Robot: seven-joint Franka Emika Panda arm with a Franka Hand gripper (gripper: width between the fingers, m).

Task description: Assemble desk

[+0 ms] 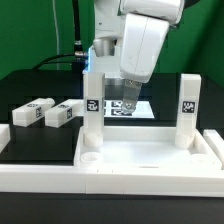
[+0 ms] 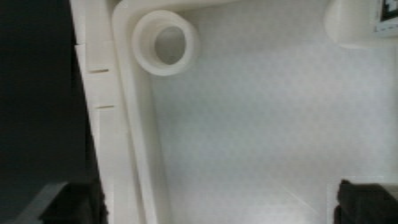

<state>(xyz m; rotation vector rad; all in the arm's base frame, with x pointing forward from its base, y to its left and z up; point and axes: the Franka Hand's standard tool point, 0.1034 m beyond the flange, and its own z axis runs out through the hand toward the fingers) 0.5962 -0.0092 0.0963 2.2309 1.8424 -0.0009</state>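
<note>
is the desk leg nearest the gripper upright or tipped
Upright. In the exterior view the leg stands straight on a corner of the top, parallel to the other standing leg.

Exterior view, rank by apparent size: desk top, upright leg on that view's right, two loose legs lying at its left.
1. desk top
2. upright leg
3. outer loose leg and inner loose leg: alike, unranked. They lie farther back, so the gap to the upright leg is unsure.

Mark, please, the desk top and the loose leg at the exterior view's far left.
desk top (image 1: 150, 155): exterior view, bare inner floor.
loose leg (image 1: 32, 110): exterior view, its top face.
</note>
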